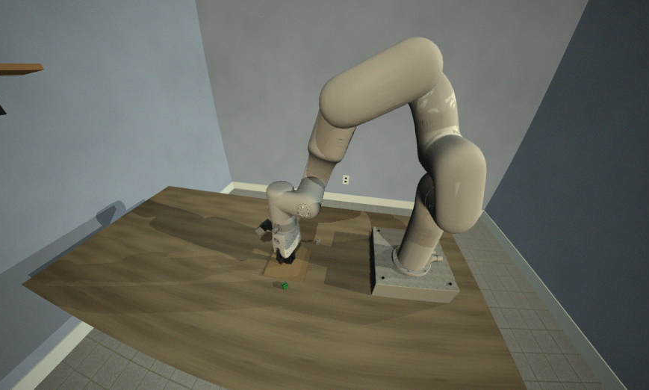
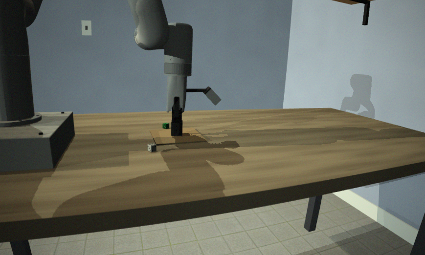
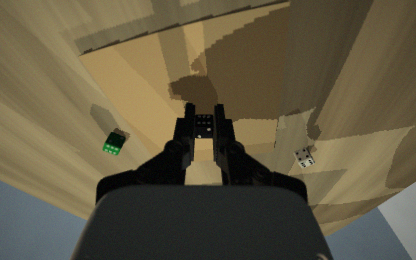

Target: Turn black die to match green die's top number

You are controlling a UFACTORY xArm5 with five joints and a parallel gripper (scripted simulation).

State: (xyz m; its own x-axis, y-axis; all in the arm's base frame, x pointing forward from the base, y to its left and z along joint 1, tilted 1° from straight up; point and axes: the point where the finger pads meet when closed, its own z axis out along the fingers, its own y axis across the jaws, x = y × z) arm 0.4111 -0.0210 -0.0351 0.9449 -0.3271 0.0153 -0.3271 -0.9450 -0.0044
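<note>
"While the wooden worktop [image 1: 268,334] [image 2: 286,164] [image 3: 32,75] bears it, where's the black cubic die [image 3: 204,125]?"

"Between the black-fingered gripper's [image 1: 286,262] [image 2: 176,134] [image 3: 205,108] jaws, closed on its sides, at the square tan mat [image 1: 292,274] [image 2: 163,136] [image 3: 127,75], inward from the worktop's edges."

"And the others?"

"Green cubic die [image 1: 284,286] [image 2: 165,125] [image 3: 114,143] and white cubic die [image 1: 317,241] [image 2: 151,147] [image 3: 304,157] lie off the mat, toward opposite long edges. Green's top looks clear enough to read, I'd say."
</note>
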